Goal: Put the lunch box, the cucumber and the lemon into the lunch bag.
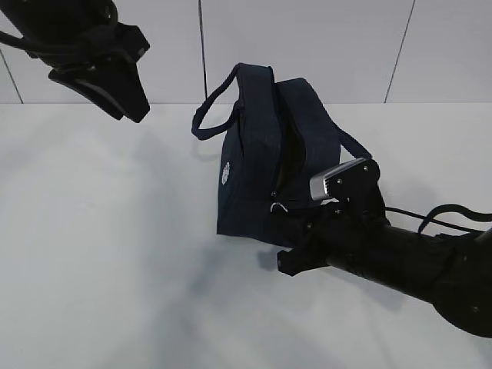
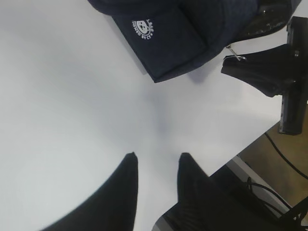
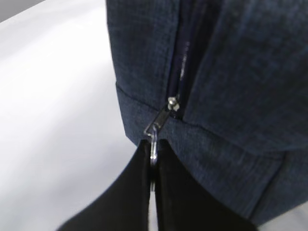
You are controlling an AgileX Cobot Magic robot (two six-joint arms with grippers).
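The lunch bag [image 1: 265, 154] stood upright on the white table [image 1: 100, 254], handles up, its zipper parted along the top. Bare tabletop spread wide to its left and front; the table's edge showed in the exterior view, beyond the bag. The right gripper [image 3: 153, 159] pressed against the bag's lower front end, jaws closed on the metal ring pull [image 3: 153, 144], a detail only its wrist view made plain. The left gripper [image 2: 156, 161] hung high, well left of the bag, jaws partly apart, holding nothing.
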